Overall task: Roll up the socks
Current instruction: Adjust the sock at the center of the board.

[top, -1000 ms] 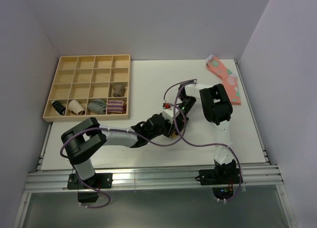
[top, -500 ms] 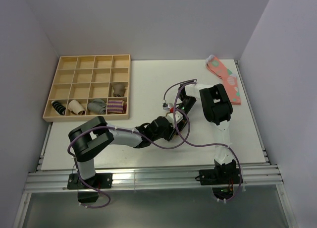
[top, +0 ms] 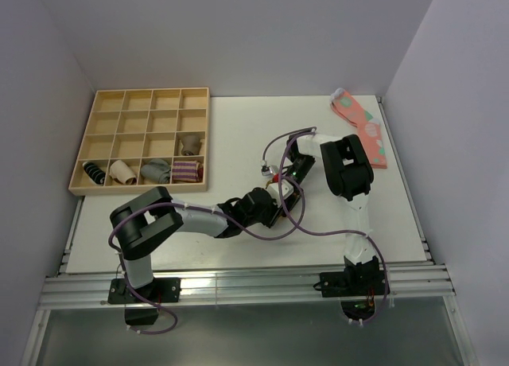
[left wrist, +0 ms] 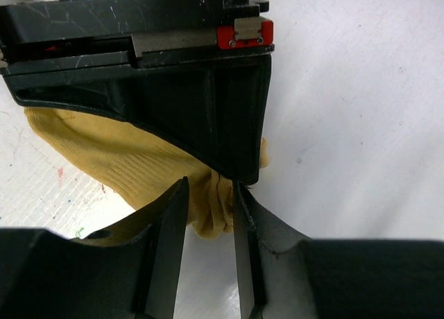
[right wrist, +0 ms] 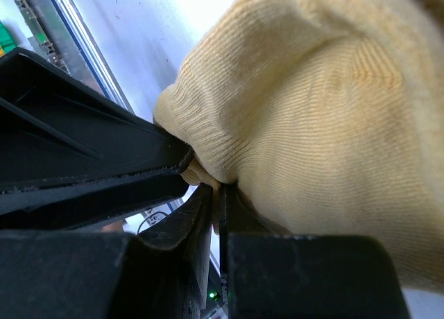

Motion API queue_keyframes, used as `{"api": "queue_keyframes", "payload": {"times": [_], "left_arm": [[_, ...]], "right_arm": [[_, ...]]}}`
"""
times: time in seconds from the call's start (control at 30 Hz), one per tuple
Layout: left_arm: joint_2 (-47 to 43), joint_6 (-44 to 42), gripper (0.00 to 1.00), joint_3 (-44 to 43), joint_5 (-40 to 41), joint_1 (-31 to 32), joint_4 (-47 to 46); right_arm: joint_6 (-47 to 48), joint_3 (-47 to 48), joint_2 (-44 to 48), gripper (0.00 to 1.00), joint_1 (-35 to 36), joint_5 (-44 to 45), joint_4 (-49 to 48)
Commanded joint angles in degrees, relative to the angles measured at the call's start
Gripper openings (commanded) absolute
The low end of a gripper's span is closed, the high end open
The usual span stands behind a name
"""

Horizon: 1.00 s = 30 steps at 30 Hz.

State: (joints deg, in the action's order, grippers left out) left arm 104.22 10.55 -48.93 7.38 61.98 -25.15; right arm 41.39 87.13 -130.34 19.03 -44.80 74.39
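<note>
The mustard-yellow sock [left wrist: 104, 152] lies bunched on the white table and fills the right wrist view [right wrist: 312, 125]. My right gripper [right wrist: 216, 191] is shut on a thin fold of the sock's edge. Its black body [left wrist: 173, 76] sits over the sock in the left wrist view. My left gripper [left wrist: 210, 187] has its jaws a narrow gap apart with the sock's bunched end between them. In the top view both grippers meet at mid-table, left [top: 273, 212] and right [top: 283, 196], and hide the sock almost fully.
A wooden compartment tray [top: 86, 188] stands at the back left with several rolled socks [top: 156, 171] in its front rows. Pink spotted socks [top: 362, 127] lie at the back right. Purple cables [top: 286, 135] loop over the arms.
My left arm swung in, its elbow moving right, and its gripper closed in on the sock beside the right gripper. The right arm held still.
</note>
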Motion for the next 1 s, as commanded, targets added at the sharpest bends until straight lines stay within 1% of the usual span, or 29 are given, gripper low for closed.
{"api": "queue_keyframes", "payload": {"times": [0.0,0.2,0.3,0.47,0.5,0.53,0.57,0.6,0.63,0.67,0.7,0.73,0.8,0.83,0.9,0.97], "left_arm": [[0.45,-0.97,0.38,0.24,-0.08,0.43,-0.52],[2.56,-1.14,0.36,-0.73,2.12,0.43,0.36],[3.96,-0.62,0.32,-1.52,3.08,0.34,0.98],[4.76,0.96,0.19,-1.96,3.79,0.08,0.71],[4.93,1.23,0.13,-2.14,3.52,0.08,1.41],[4.94,1.67,0.10,-2.57,3.17,-0.19,1.94],[5.02,1.84,0.08,-2.84,2.74,-0.36,2.47],[5.11,2.11,0.03,-3.10,2.12,-0.45,3.51],[5.20,2.98,0.01,-3.19,1.68,-0.54,3.96],[5.37,3.60,0.00,-3.45,1.24,-0.80,4.49],[5.37,4.13,0.01,-3.63,0.02,-0.98,4.84],[5.37,5.18,0.00,-3.28,-0.69,-1.15,5.10],[5.64,6.50,0.00,-3.45,-2.70,-1.94,5.98],[5.55,7.46,0.00,-3.37,-3.59,-2.29,6.60],[5.46,8.52,0.00,-3.46,-4.38,-3.17,7.56],[5.72,10.10,0.00,-4.33,-5.97,-3.70,9.75]], "right_arm": [[1.33,0.14,-0.44,0.02,-0.39,3.31,-2.49],[1.94,-0.47,-0.44,0.02,-0.74,3.05,-2.67],[2.47,-1.09,-0.09,0.02,-0.74,2.96,-2.76],[3.09,-2.40,0.61,0.02,-0.83,3.13,-3.37],[3.09,-2.58,0.88,0.02,-0.92,3.22,-3.55],[3.00,-3.02,1.05,0.03,-1.10,3.31,-3.90],[2.74,-3.20,1.75,0.04,-1.18,3.31,-4.51],[2.65,-3.37,2.19,0.06,-1.36,3.22,-4.87],[2.30,-3.81,2.81,0.11,-1.80,3.05,-5.56],[1.51,-4.16,4.21,0.13,-2.15,2.87,-7.14],[1.33,-4.42,4.92,0.15,-2.41,2.87,-7.85],[1.07,-4.95,5.71,0.20,-2.68,2.78,-8.55],[0.28,-6.18,8.17,0.25,-3.29,1.91,-10.93],[0.01,-6.45,8.96,0.30,-3.56,1.47,-11.63],[-1.13,-6.97,11.24,0.34,-4.35,0.51,-13.91],[-2.79,-8.11,13.44,0.36,-5.22,0.15,-16.89]]}}
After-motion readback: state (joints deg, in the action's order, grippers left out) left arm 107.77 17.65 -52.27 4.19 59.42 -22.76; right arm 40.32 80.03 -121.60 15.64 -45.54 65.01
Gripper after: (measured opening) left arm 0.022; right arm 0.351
